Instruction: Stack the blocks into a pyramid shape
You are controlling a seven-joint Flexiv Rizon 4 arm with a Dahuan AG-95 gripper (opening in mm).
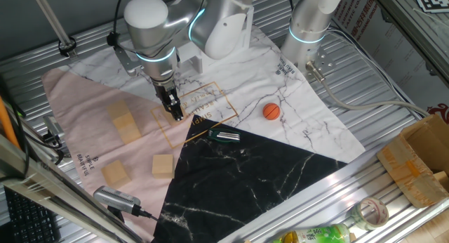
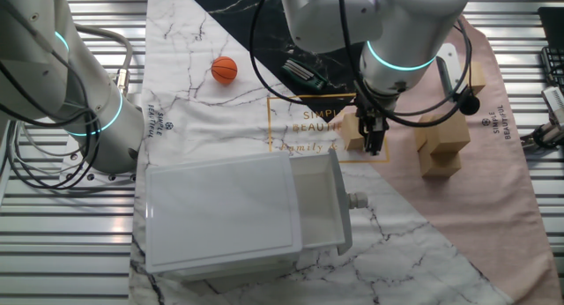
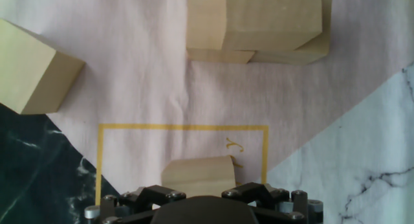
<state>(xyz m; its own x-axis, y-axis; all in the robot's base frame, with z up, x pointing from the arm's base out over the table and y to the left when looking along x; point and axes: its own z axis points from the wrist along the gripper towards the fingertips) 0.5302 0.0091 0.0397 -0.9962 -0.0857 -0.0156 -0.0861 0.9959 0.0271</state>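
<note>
hand view: tool [image 3: 200, 185] is open above a block [image 3: 197, 174].

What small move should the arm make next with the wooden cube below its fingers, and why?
Probably grip and carry the light tan wooden cube, which the two-finger gripper is open above, toward the stacked tan cubes ahead, since it sits apart from that cluster on the pink cloth.

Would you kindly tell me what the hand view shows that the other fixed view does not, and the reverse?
Both views show the light tan wooden block below the two-finger gripper's fingers from above, inside the yellow printed frame. Only the other fixed view shows the small orange ball and the white box with an open drawer. Both show the stacked wooden blocks on the pink cloth.
</note>
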